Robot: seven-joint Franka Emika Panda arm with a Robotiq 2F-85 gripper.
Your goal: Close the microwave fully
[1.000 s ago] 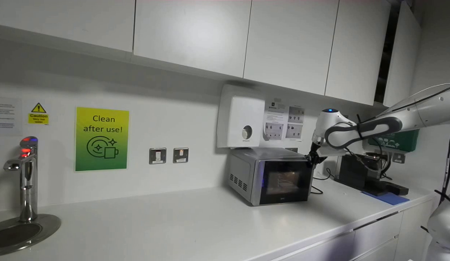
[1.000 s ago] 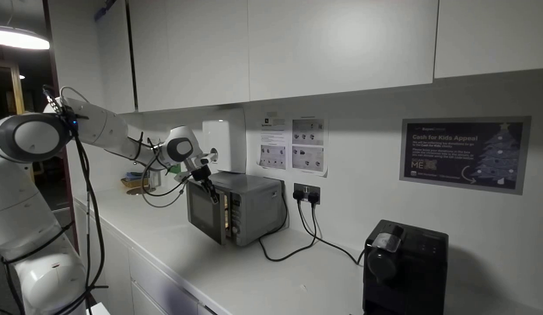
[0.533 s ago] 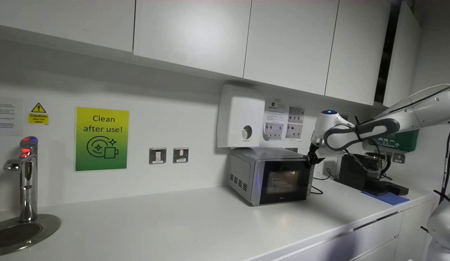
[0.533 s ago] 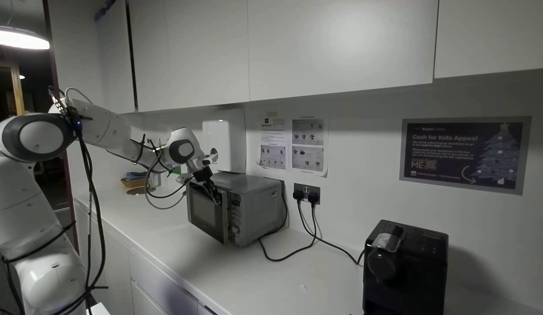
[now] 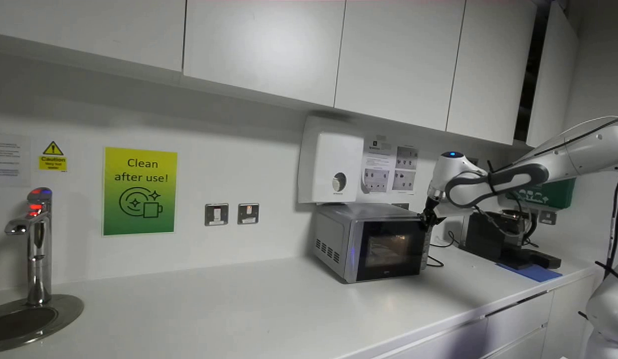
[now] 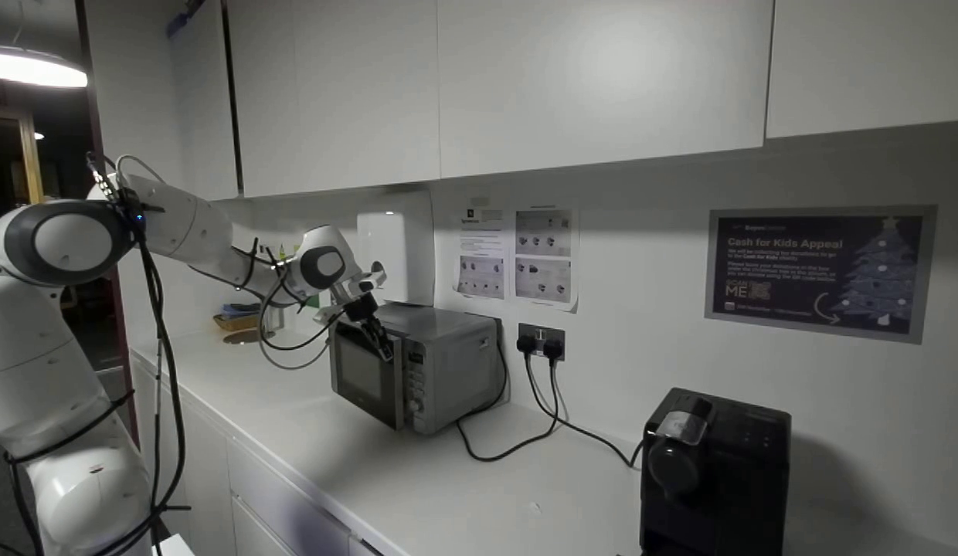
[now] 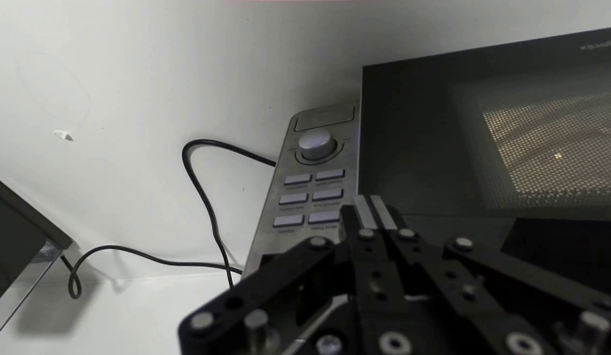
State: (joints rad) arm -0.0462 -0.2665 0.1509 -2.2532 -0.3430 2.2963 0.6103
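Claw [image 7: 373,199] closed, holding nothing, at free edge of microwave door [image 7: 409,148]. Door looks nearly home; lit window [image 7: 557,153] hints unlatched. Best: steady inward push on door only; adjacent control panel [image 7: 310,187] could catch tips. Microwave [image 6: 448,367] near back edge of countertop [image 5: 229,319]; power cable [image 7: 203,195] beside, wall dispenser [image 5: 334,157] above, capsule coffee machine [image 6: 715,471] well apart.

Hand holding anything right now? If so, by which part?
Nothing is held: the hand is shut and empty, at the edge of the microwave door. Whether it touches the door can't be told for sure.
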